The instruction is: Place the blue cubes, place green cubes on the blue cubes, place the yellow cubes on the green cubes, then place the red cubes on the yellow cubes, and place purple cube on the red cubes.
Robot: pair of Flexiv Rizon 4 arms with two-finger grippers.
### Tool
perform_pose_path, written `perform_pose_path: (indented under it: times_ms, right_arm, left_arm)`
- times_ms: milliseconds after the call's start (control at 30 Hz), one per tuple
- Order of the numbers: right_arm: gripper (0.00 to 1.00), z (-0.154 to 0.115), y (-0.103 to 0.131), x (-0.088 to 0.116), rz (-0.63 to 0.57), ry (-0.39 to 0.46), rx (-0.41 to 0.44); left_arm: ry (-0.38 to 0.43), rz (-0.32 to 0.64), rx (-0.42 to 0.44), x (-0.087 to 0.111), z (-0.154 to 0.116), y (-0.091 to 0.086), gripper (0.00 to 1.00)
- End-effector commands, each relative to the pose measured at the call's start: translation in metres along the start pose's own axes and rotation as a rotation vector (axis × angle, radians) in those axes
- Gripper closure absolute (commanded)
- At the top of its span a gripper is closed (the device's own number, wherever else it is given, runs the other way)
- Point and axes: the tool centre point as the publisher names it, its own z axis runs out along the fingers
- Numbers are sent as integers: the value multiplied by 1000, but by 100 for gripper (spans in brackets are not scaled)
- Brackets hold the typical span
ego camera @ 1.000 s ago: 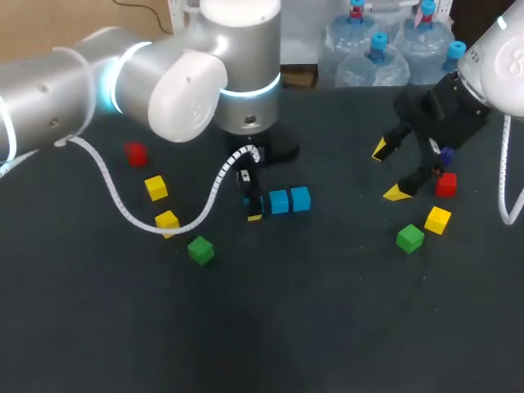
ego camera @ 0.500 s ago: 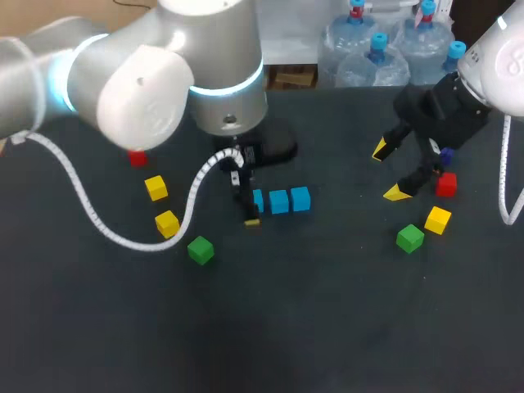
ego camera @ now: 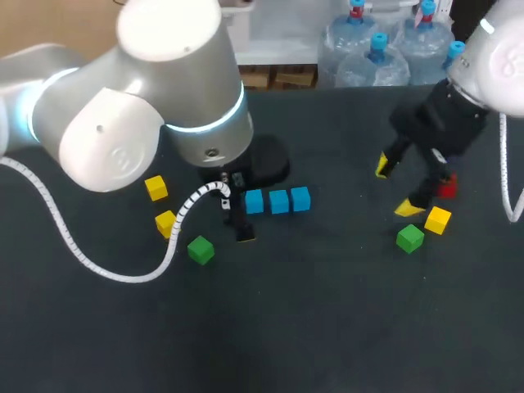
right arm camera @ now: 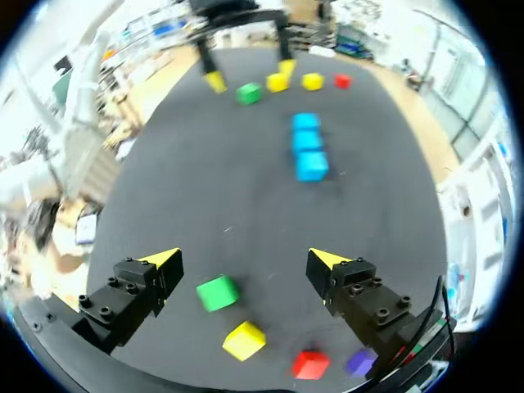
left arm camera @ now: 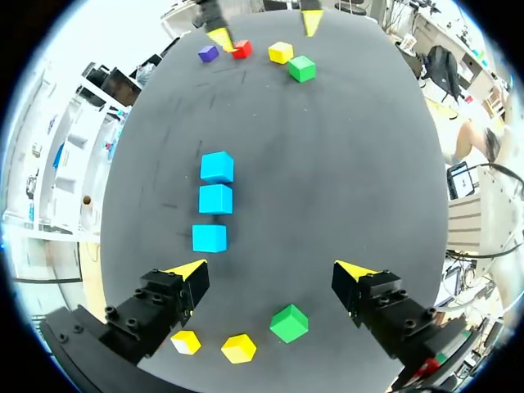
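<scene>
since the three blue cubes [ego camera: 278,201] lie in a row mid-worktop [ego camera: 327,327], the blue step looks done and green is, i judge, in hand. in the head view the right claw [ego camera: 395,188] hangs wide open and empty near the right green cube [ego camera: 410,238]; the left green cube [ego camera: 200,250] sits by the left arm [ego camera: 123,123]. in the left wrist view the left claw [left arm camera: 276,268] gapes empty, the left green cube [left arm camera: 289,322] under it, between its fingers. in the right wrist view the right claw [right arm camera: 244,258] spreads above the right green cube [right arm camera: 218,292]. next move calls for descending, closing on green and setting it squarely on a blue cube.
</scene>
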Motion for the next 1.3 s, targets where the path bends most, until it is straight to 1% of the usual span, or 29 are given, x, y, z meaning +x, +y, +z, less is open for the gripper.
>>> perform_pose_path:
  times_ms: [33, 67, 100, 167, 300, 333, 667, 700, 833, 867, 900, 967, 1000, 1100, 1300]
  right_arm:
    - [0, -12, 25, 13, -93, 52, -61]
    - [0, -12, 31, 18, -104, 77, -69]
    - [0, -12, 37, 23, -126, 116, -95]
    - [0, -11, 48, 28, -132, 156, -113]
    - [0, -7, 60, 34, -165, 155, -106]
    - [0, -4, 59, 35, -142, 163, -110]
    - [0, -4, 59, 35, -142, 163, -110]
    - [0, 0, 52, 34, -136, 174, -126]
    - [0, 16, 36, 33, -143, 230, -131]
    - [0, 20, 34, 34, -129, 235, -138]
    - [0, 23, 32, 35, -141, 229, -132]
    - [0, 27, 28, 38, -131, 257, -143]
    - [0, 28, 26, 38, -136, 255, -142]
    - [0, 29, 26, 43, -132, 265, -135]
    - [0, 31, 34, 55, -104, 273, -114]
  left_arm:
    - [-3, 2, 2, 1, 0, 1, 0]
    - [-3, 2, 2, 1, 0, 1, 0]
    - [-3, 2, 2, 1, 0, 1, 0]
    - [-3, 2, 2, 1, 0, 1, 0]
    - [-3, 2, 2, 1, 0, 1, 0]
    - [-3, 2, 2, 1, 0, 1, 0]
    - [-3, 2, 2, 1, 0, 1, 0]
    - [-3, 2, 2, 1, 0, 1, 0]
    - [-3, 2, 2, 1, 0, 1, 0]
    - [-3, 2, 2, 1, 0, 1, 0]
    - [-3, 2, 2, 1, 0, 1, 0]
    - [-3, 2, 2, 1, 0, 1, 0]
    - [-3, 2, 2, 1, 0, 1, 0]
    - [-3, 2, 2, 1, 0, 1, 0]
    - [-3, 2, 2, 1, 0, 1, 0]
